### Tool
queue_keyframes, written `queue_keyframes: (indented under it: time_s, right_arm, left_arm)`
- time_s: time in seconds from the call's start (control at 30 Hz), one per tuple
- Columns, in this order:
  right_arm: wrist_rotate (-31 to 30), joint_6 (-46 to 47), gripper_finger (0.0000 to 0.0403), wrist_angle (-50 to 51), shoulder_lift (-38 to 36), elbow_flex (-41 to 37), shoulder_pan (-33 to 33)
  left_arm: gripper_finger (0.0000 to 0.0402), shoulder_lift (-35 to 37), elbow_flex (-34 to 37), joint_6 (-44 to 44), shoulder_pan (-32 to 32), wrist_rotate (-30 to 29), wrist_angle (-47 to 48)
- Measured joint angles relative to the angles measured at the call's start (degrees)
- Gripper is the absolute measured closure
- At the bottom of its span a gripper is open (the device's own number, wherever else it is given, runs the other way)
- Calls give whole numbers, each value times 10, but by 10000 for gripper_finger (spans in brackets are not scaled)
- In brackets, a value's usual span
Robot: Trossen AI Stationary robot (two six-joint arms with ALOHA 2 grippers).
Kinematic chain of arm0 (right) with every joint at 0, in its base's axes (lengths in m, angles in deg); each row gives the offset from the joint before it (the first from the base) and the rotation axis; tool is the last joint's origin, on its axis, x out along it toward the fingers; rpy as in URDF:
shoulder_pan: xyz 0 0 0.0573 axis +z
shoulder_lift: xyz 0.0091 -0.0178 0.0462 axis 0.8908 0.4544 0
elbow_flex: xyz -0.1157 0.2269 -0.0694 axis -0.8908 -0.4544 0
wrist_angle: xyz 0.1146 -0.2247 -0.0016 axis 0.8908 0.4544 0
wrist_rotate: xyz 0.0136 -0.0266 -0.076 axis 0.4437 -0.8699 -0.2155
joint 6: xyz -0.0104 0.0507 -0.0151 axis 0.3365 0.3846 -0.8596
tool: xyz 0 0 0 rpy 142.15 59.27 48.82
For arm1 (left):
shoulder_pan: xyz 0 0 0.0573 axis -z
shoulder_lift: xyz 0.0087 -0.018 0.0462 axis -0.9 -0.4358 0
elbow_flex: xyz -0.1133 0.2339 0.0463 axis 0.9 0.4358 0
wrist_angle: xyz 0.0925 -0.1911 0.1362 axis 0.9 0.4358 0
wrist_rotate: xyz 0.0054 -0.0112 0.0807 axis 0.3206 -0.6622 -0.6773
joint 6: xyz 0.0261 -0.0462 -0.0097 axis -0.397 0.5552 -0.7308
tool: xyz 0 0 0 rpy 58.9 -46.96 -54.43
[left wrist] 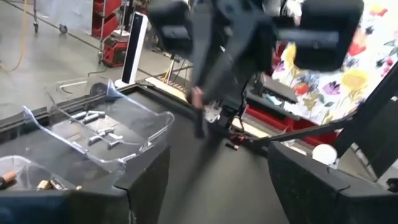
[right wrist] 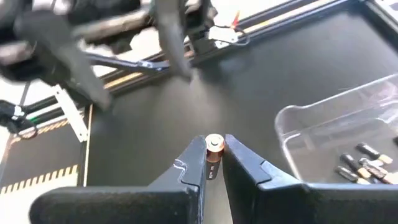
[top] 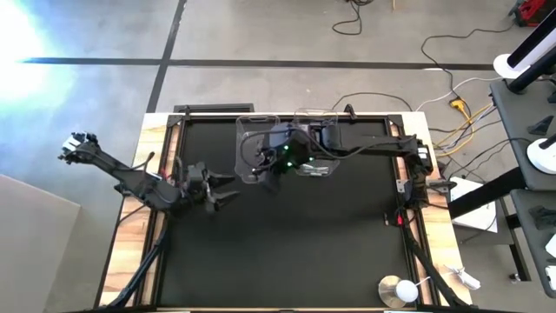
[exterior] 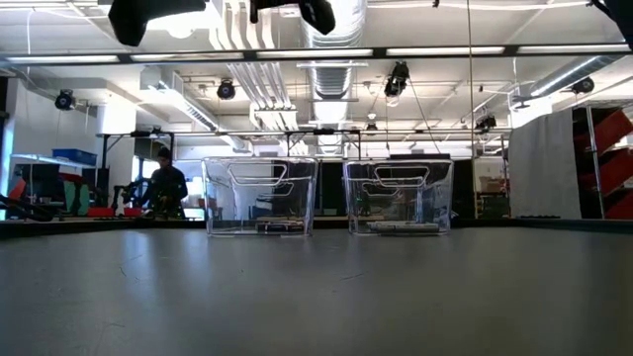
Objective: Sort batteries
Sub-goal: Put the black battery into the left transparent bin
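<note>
Pinched upright between my right pincer's (right wrist: 215, 155) fingers, a dark copper-topped battery (right wrist: 213, 163) hangs just beside the clear tub (right wrist: 336, 134); left pincer (top: 228, 189) spread, farther off.

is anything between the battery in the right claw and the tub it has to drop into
Nothing visible. The right claw is shut on a copper-topped battery, and only bare black mat lies between it and the clear tub of dark batteries. The left claw sits open, off to the side.
</note>
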Motion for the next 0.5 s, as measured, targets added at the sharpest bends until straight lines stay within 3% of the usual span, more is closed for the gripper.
queue_keyframes:
  time_s: [0.4, 0.5]
  right_arm:
    - [35, -35, 370, -33, 0, 0, 1]
    - [35, -39, 370, -33, 0, 0, 1]
  left_arm:
    - [183, -92, -40, -34, -64, 0, -19]
    - [195, -109, -57, -55, -77, 34, -21]
